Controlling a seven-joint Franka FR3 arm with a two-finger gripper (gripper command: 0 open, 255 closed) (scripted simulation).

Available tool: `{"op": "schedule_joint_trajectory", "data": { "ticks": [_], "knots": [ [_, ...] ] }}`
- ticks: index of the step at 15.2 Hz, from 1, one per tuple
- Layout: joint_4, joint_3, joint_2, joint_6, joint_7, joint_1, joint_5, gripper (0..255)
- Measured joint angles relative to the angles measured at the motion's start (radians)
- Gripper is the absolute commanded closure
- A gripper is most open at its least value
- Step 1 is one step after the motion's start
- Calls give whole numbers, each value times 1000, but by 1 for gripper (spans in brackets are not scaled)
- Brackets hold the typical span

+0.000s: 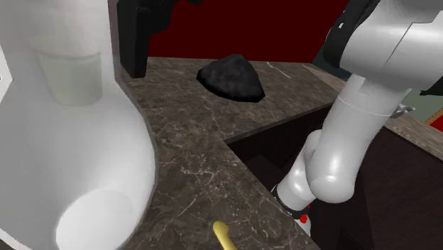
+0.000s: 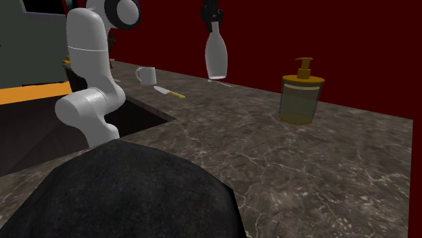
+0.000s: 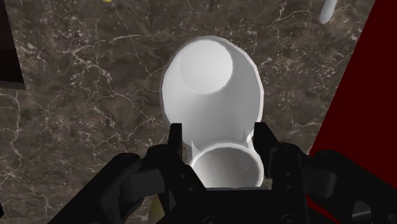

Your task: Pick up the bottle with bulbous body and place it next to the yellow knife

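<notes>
- Shoulder view: the bottle point(image 1: 78, 142) sits very close to the camera on the view's left, white, with its fat body low and the neck running up. The black gripper point(image 1: 133, 50) is at the neck. I read the bottle as off the counter point(image 1: 192, 142), since no contact line shows. The yellow end of the knife point(image 1: 223, 234) lies on the counter at the bottom edge, just beside the sink point(image 1: 277, 153) corner. A black lump point(image 1: 231, 77) sits further back, well apart from both. The arm point(image 1: 348, 142) comes up on the right.
- Second exterior view: the gripper point(image 2: 212, 15) hangs the bottle point(image 2: 216, 57) upright by the neck, over the back of the counter point(image 2: 270, 155). The knife point(image 2: 169, 91) lies to this view's left of the bottle, near a mug point(image 2: 145, 75). A dispenser point(image 2: 301, 94) stands to the right and the lump point(image 2: 135, 196) is in the foreground.
- Wrist view: the gripper point(image 3: 219, 149) is clenched on the bottle point(image 3: 213, 83). Both fingers point(image 3: 175, 137) press the neck just below the mouth, and the body hangs over the counter point(image 3: 76, 95).
- Step: the grasp is done, so this looks like the carry phase. The bottle is not yet beside the knife.
- Next: traverse toward the knife and keep the bottle vertical. Come down on bare counter beside the knife, clear of the blade, the mug and the sink edge, then let go once the base seats flat. The main risk is the heavy body swinging under a neck grip, so go slow.
</notes>
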Motion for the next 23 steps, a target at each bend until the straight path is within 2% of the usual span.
{"op": "schedule_joint_trajectory", "data": {
  "ticks": [1, 2, 3, 6, 11, 15, 17, 22, 23],
  "knots": [
    [55, 2, 63, -27, 41, 75, -65, 255],
    [150, -12, 148, -74, 86, 194, -148, 255],
    [166, -19, 171, -80, 106, 233, -178, 255],
    [89, -7, 152, -24, 122, 195, -150, 255],
    [-75, 23, 74, 89, 113, 72, -65, 255],
    [-182, 35, 21, 171, 98, -1, -10, 255],
    [-211, 37, 6, 194, 93, -19, 6, 255],
    [-220, 37, 0, 202, 90, -26, 12, 255],
    [-221, 37, 0, 202, 90, -26, 12, 0]
  ]
}}
